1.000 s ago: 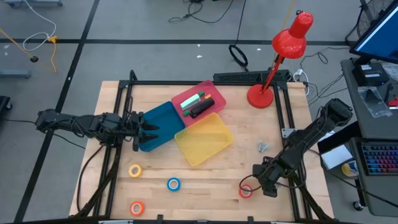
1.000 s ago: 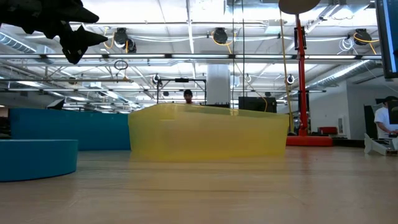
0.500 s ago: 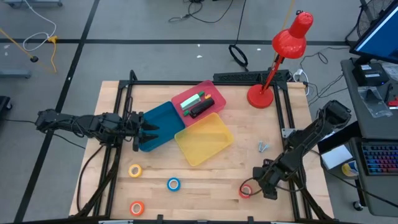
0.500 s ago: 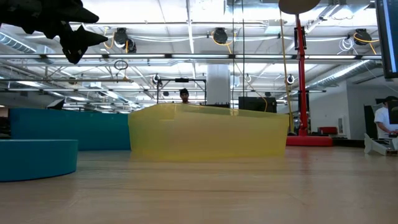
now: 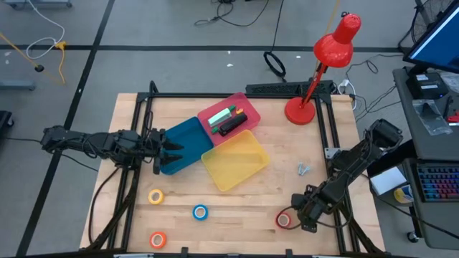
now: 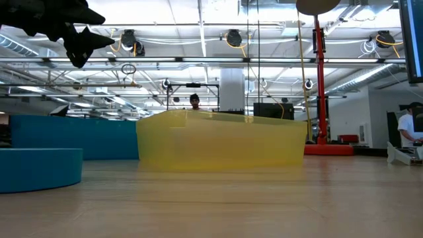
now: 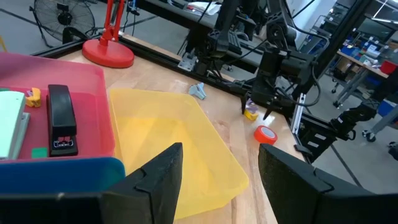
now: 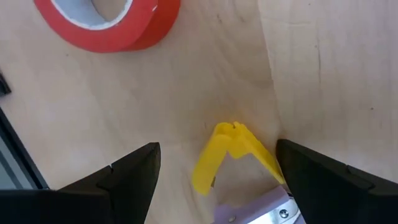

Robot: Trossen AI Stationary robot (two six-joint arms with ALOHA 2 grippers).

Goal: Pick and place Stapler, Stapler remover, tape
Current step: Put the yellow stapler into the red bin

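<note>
Right tool (image 5: pixel 300 217) is down low on the desk (image 5: pixel 251 208) with fingers spread wide, nothing grabbed. Red tape roll (image 5: pixel 284 220) lies flat just beside it, a bit forward of the fingertips, and a yellow staple remover (image 8: pixel 231 152) sits right between the fingers. Yellow bin (image 5: pixel 234 159) is well off from that roll. Left tool (image 5: pixel 163 147) hovers over the blue bin (image 5: pixel 181 143), also spread and holding nothing, way farther from the roll, so it's the right arm's job I'd say.

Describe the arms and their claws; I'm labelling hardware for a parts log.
Both arms are dark and jointed. The left claw has two broad, flat black fingers with angular tips. The right claw shows the same blunt black fingers.
</note>
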